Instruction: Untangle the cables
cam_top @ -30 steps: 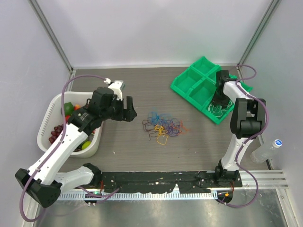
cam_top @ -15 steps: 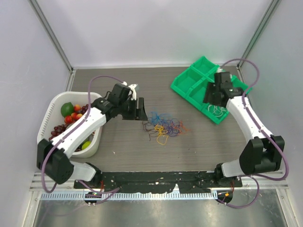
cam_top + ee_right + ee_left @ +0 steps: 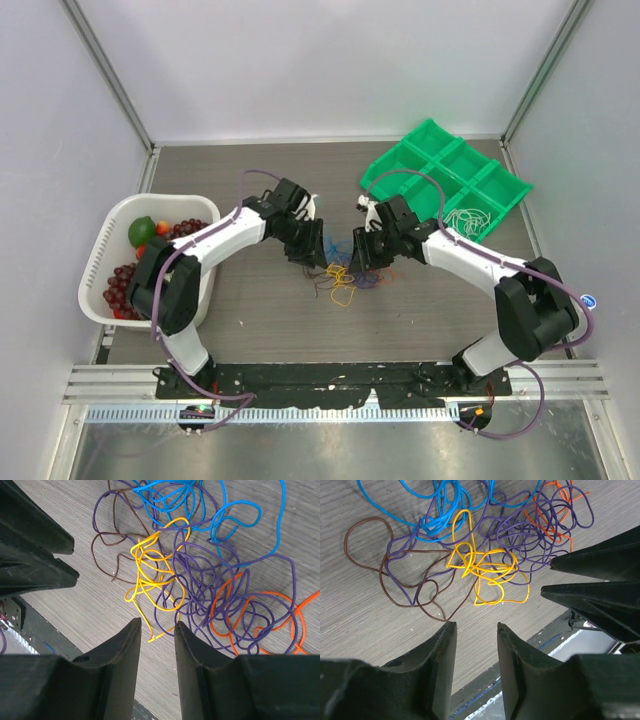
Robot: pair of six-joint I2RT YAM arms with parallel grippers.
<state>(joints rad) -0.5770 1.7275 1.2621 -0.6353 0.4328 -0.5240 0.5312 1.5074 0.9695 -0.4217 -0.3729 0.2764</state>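
Note:
The cables (image 3: 345, 272) lie in one loose tangle on the table's middle. In the left wrist view I see yellow (image 3: 485, 572), blue (image 3: 440, 505), purple (image 3: 535, 525), orange (image 3: 555, 505) and brown (image 3: 385, 570) strands. My left gripper (image 3: 308, 245) is open and empty just left of the tangle; its tips (image 3: 475, 626) hang above bare table near the brown loop. My right gripper (image 3: 362, 250) is open and empty just right of the tangle; its tips (image 3: 157, 623) straddle the loose end of the yellow strand (image 3: 150, 565), beside purple loops (image 3: 200, 580).
A green compartment tray (image 3: 400, 165) stands at the back right, with a coil of white cable (image 3: 465, 220) in one compartment. A white basket (image 3: 105, 245) of fruit stands at the left. A clear bottle (image 3: 585, 300) lies at the right edge.
Both arms have swung in to the tangle. The right gripper left the green tray and moved left; the left gripper moved right from beside the basket.

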